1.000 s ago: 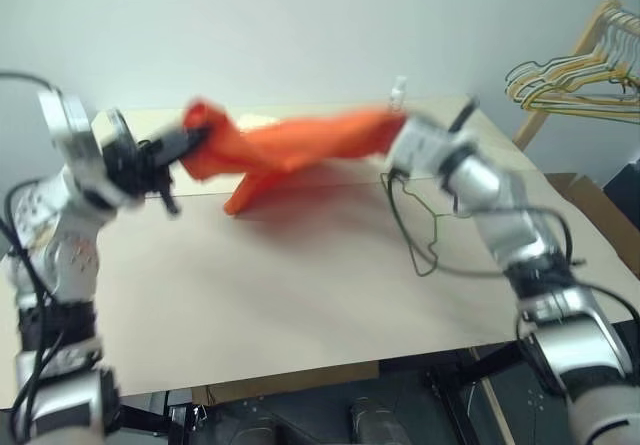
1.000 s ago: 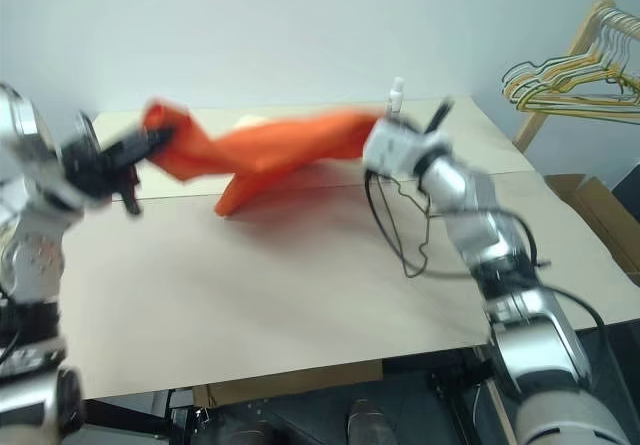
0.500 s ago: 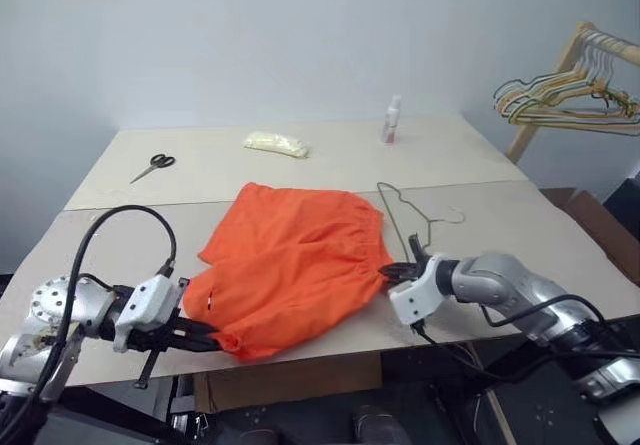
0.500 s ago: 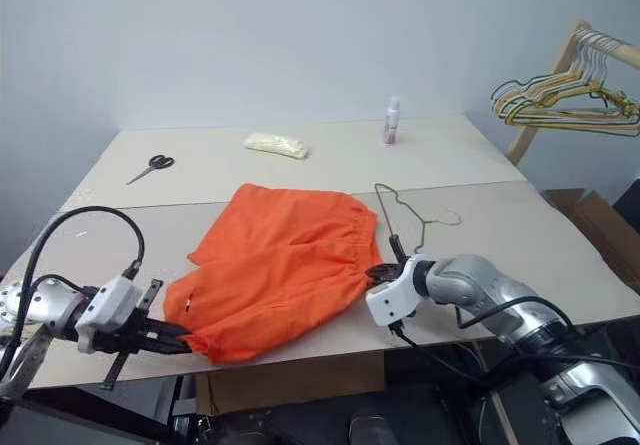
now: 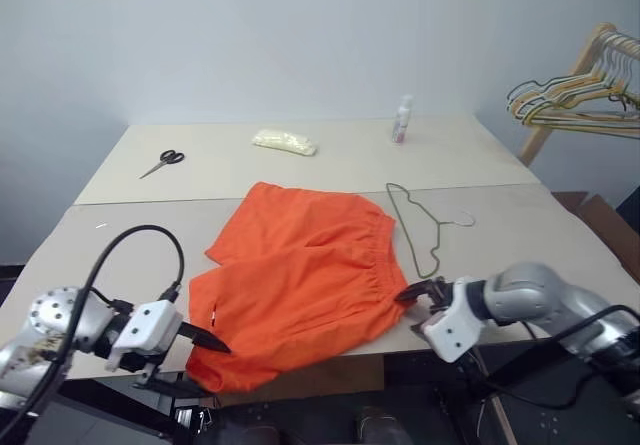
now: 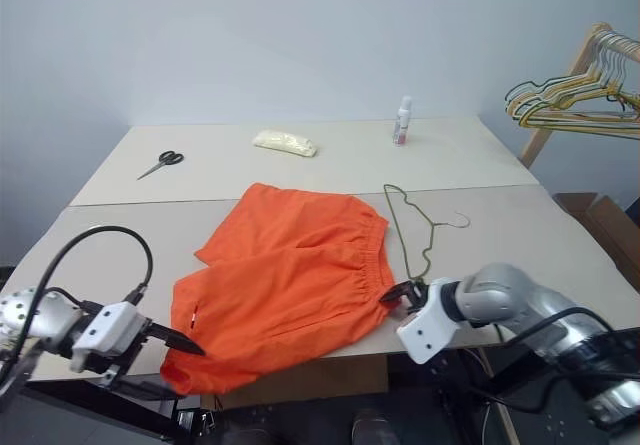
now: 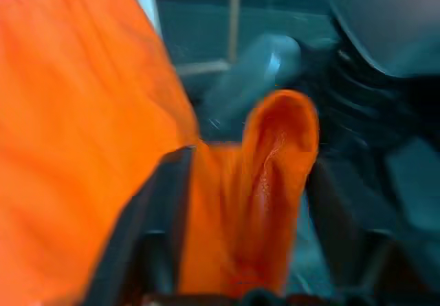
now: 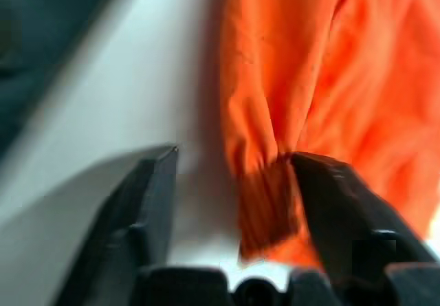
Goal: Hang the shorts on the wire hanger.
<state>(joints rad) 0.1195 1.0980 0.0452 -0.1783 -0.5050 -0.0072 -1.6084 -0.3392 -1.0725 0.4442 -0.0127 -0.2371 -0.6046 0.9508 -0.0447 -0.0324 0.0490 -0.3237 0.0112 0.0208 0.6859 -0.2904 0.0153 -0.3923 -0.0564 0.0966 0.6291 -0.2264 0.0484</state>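
Fingers: both pairs spread, shorts (image 5: 300, 270) released | wire hanger (image 5: 420, 227) just right of shorts, long axis front-to-back | right gripper (image 5: 418, 295) nearer hanger than left gripper (image 5: 205, 350)

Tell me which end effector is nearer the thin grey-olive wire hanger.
Right. The right end effector sits at the bright orange fabric shorts' waistband corner, just below the thin grey-olive wire hanger. The left end effector is at the shorts' opposite near corner, across the garment.

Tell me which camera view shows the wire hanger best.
The left eye view shows the wire hanger best: the whole outline and hook lie on the table, beside the shorts. The right eye view shows it almost equally well.
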